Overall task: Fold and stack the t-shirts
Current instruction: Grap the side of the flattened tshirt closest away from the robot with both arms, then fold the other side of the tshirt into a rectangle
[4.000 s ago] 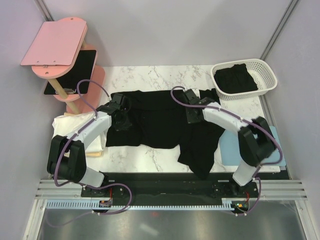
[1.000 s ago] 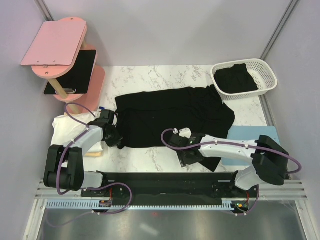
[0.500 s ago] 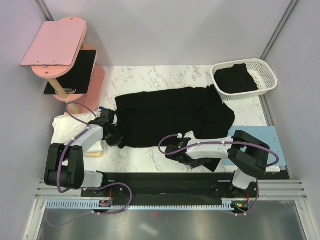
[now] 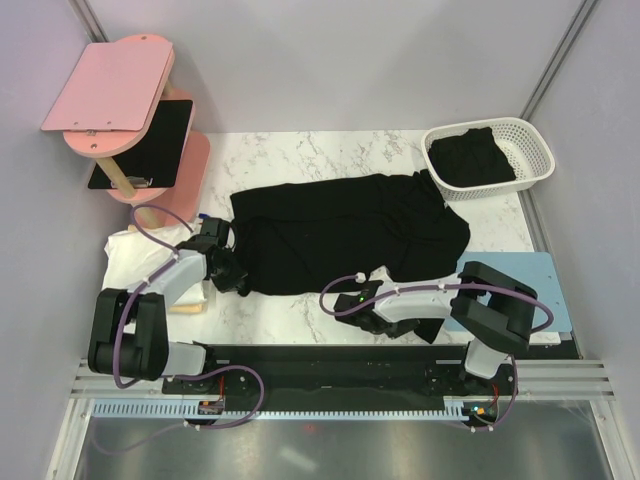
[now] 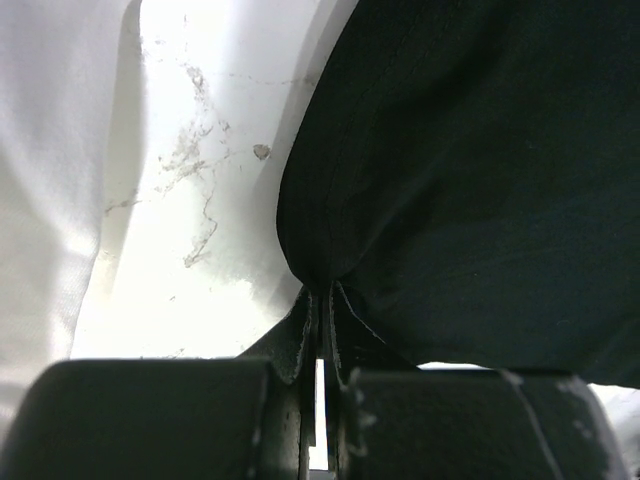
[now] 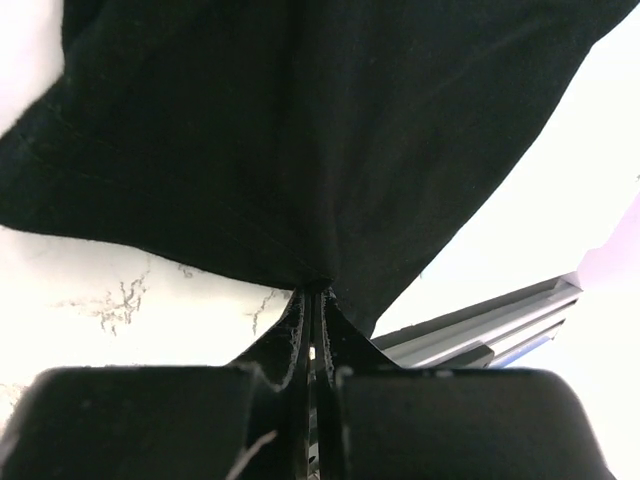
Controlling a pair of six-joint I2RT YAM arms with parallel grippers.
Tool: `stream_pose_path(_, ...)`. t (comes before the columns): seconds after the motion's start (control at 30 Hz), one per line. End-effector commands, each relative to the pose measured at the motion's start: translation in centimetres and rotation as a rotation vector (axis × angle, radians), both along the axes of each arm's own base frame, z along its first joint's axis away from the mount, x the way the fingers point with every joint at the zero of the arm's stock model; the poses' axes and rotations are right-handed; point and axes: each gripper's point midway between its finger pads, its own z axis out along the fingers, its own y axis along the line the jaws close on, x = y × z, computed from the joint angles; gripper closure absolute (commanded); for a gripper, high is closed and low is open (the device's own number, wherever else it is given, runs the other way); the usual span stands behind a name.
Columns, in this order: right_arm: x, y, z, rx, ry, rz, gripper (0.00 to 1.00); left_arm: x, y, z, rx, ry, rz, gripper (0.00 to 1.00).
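A black t-shirt (image 4: 340, 225) lies spread across the marble table (image 4: 300, 155). My left gripper (image 4: 240, 282) is shut on its near left corner; in the left wrist view the black cloth (image 5: 470, 170) is pinched between the fingers at the gripper (image 5: 322, 300). My right gripper (image 4: 383, 322) is shut on the shirt's near right edge by the table's front; the right wrist view shows the cloth (image 6: 320, 130) pinched at the gripper (image 6: 314, 292). A folded white shirt (image 4: 130, 255) lies at the left.
A white basket (image 4: 535, 150) with a black garment (image 4: 470, 158) stands at the back right. A pink stand (image 4: 120, 90) with a black tablet is at the back left. A light blue mat (image 4: 545, 275) lies at the right edge. The metal rail (image 4: 340, 365) runs along the front.
Since four seconds ago both grippers came from over the shirt to its near edge. In the last second the right gripper shifted slightly along the near hem; the left stayed put.
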Motion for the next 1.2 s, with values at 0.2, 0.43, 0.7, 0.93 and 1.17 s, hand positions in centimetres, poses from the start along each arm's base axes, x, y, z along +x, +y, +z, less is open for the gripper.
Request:
stream_pose_path(0.2, -1.4, 4.2, 1.1, 0.231, 0.000, 0.060, 1.00, 0.3, -0.1, 4.2, -0.015, -0.105, -0.008, 0.98)
stream_pose_path(0.43, -5.0, 4.0, 2.0, 0.224, 0.083, 0.075, 1.00, -0.4, 0.0, 6.8, -0.024, -0.147, 0.007, 0.98)
stream_pose_path(0.7, -6.9, 2.1, 3.8, 0.232, 0.086, 0.026, 1.00, -0.8, 1.2, 8.7, 0.035, -0.155, 0.024, 0.98)
stream_pose_path(0.93, -6.4, 0.4, 6.8, 0.217, 0.024, 0.003, 1.00, -1.0, 1.7, 9.6, 0.051, -0.162, 0.026, 0.98)
stream_pose_path(1.17, -2.2, 2.1, 12.0, 0.254, -0.193, 0.003, 1.00, 0.9, 2.3, 11.5, 0.065, -0.194, 0.032, 0.98)
